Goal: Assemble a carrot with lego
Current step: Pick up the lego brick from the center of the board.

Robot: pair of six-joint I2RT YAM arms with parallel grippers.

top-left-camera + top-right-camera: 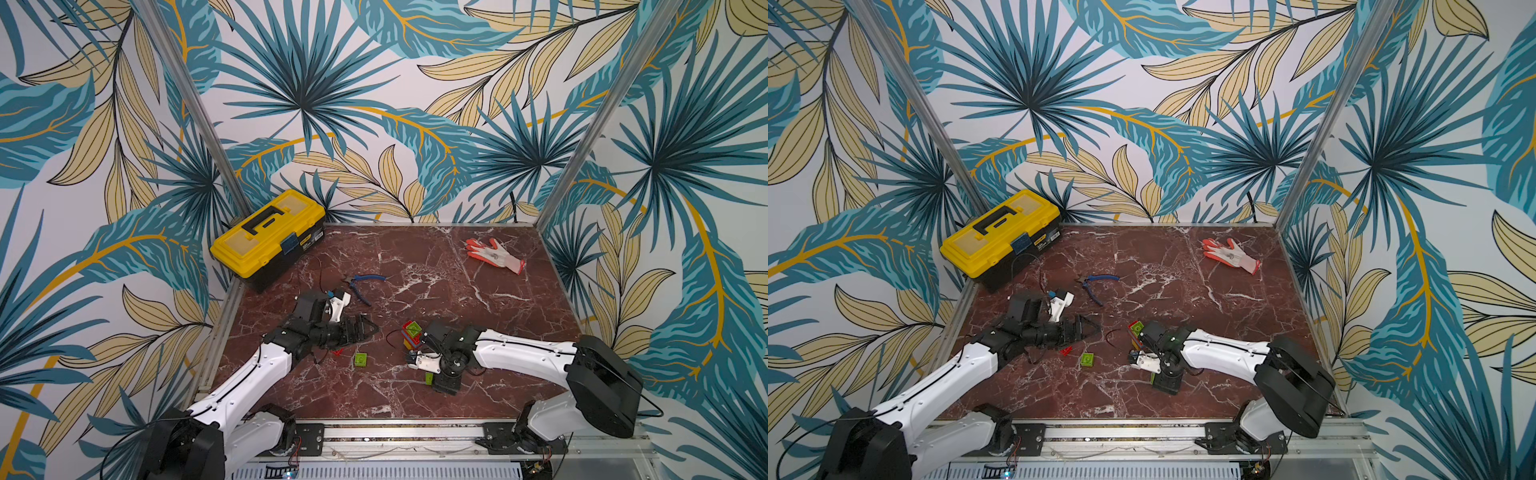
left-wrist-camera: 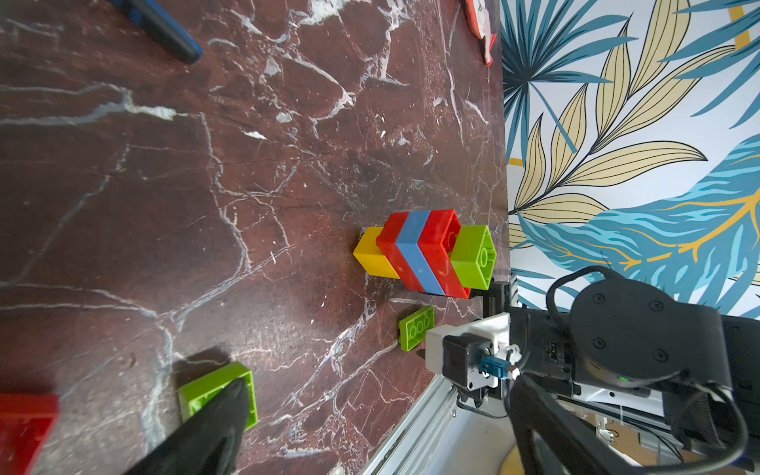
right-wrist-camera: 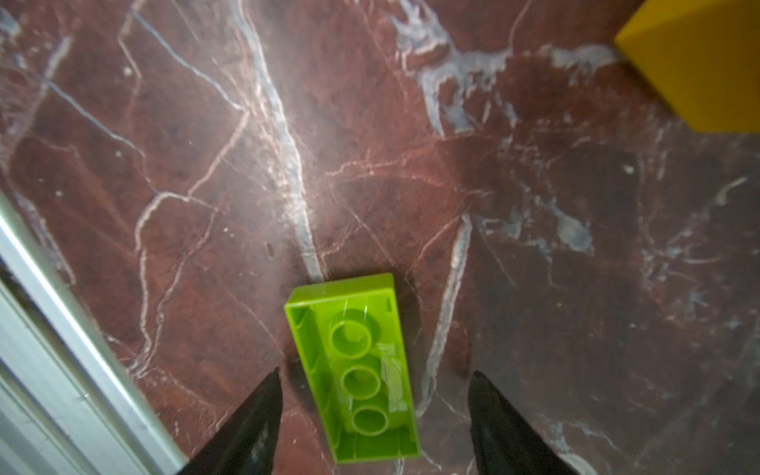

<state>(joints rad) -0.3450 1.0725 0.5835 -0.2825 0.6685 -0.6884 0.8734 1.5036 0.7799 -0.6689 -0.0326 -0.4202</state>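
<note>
The carrot point(image 1: 411, 334) stands mid-table as a stack of yellow, red, blue, red and lime-green bricks, and shows well in the left wrist view point(image 2: 427, 255). My right gripper point(image 3: 375, 373) points down over a long lime-green lego brick point(image 3: 357, 370) lying studs-down. Its jaws are open, with a gap on each side of the brick. In a top view this brick point(image 1: 429, 378) lies just in front of the carrot. My left gripper point(image 1: 372, 328) hovers wide open left of the carrot, holding nothing. A square green brick point(image 1: 360, 359) and a red brick point(image 1: 337, 352) lie below it.
A yellow toolbox point(image 1: 268, 232) sits at the back left corner. Blue-handled pliers point(image 1: 361, 284) lie behind the left gripper. An orange and white glove point(image 1: 494, 253) lies at the back right. The metal rail point(image 3: 61, 329) of the table's front edge runs close to the long green brick.
</note>
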